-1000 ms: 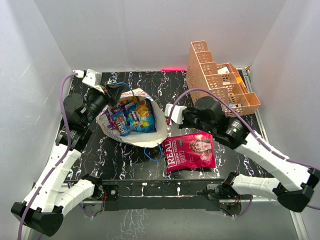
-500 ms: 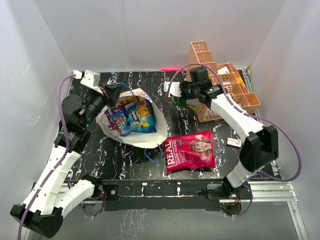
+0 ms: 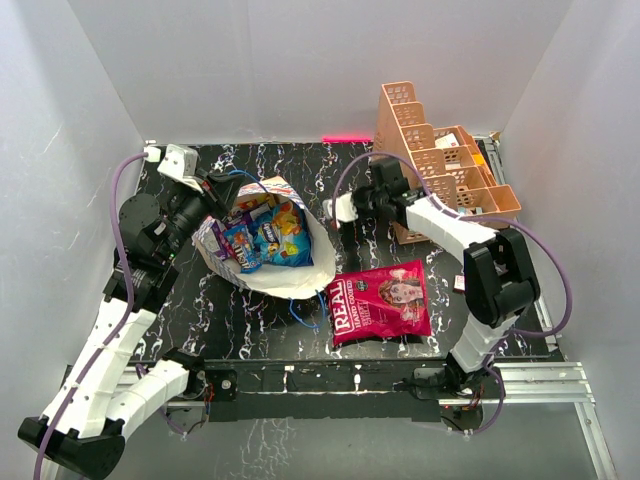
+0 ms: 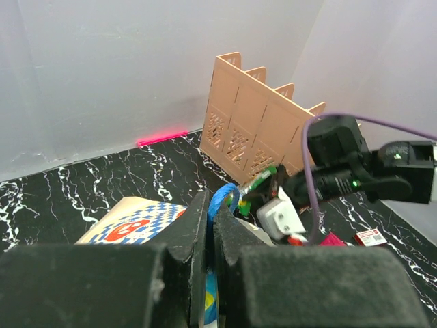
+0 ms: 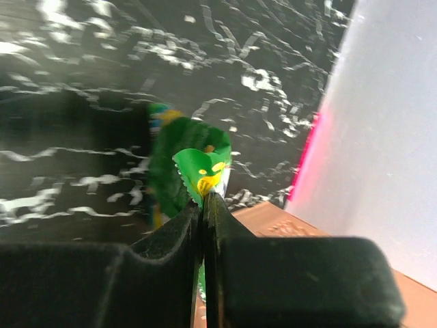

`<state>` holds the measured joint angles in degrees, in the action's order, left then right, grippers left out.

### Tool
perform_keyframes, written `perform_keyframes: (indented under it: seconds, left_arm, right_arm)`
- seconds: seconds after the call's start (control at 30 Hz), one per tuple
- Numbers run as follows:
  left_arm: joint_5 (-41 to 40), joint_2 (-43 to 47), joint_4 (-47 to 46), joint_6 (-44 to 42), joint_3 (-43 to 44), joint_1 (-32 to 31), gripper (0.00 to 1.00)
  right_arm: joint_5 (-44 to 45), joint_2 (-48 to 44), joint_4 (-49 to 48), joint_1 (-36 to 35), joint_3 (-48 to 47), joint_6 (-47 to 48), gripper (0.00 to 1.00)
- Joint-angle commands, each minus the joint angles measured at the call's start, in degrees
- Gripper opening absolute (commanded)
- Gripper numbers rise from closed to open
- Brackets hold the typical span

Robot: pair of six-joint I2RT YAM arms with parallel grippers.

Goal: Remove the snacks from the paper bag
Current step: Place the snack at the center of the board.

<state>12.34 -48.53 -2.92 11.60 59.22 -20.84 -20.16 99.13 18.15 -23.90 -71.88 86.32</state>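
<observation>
The paper bag (image 3: 262, 268) lies tilted and open on the black table, with blue (image 3: 285, 238), purple (image 3: 240, 246) and orange snack packets inside. My left gripper (image 3: 224, 186) is shut on its blue cord handle (image 4: 226, 197), with the checkered bag wall (image 4: 133, 227) just below the left gripper (image 4: 210, 205). My right gripper (image 3: 356, 204) is shut on a yellow-green packet (image 5: 188, 160) and holds it right of the bag's mouth, close to the orange rack. The right gripper (image 5: 202, 199) pinches the packet's crimped edge. The red "REAL" bag (image 3: 380, 300) lies flat at the front.
The orange lattice rack (image 3: 440, 165) with small boxes stands at the back right, right behind my right gripper; it also shows in the left wrist view (image 4: 256, 123). A small red-and-white card (image 3: 459, 283) lies by the right arm. White walls enclose the table.
My right arm came down by the rack, carrying the green packet. My left arm stayed on the handle.
</observation>
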Motion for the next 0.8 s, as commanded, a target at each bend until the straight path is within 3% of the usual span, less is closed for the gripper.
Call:
perform_keyframes:
  seconds: [0.0,0.23,0.43,0.57,0.77]
  left_arm:
    - [0.39,1.56,-3.48,1.03,-0.06,-0.43,0.0]
    - [0.55,0.78,-2.47,0.22,1.12,-0.47,0.0]
    - [0.23,0.46,-2.27,0.03,1.42,-0.43,0.0]
    - [0.14,0.34,-2.44,-0.06,1.26,-0.47,0.0]
    - [-0.03,0.06,-3.0,1.16,-0.07,-0.44,0.0]
  right_arm:
    - [-3.84,-8.58,-2.38,-1.74,7.97,1.47,0.08]
    - [-5.69,-14.23,-8.1,-2.28,19.56,-2.9,0.13]
    - [-5.79,-13.02,-7.62,-2.54,20.81,-7.37,0.18]
    - [-6.15,-13.31,-9.43,-2.84,21.3,-15.81,0.2]
    - [-4.47,-23.41,-20.89,-3.08,27.79,-30.59,0.38]
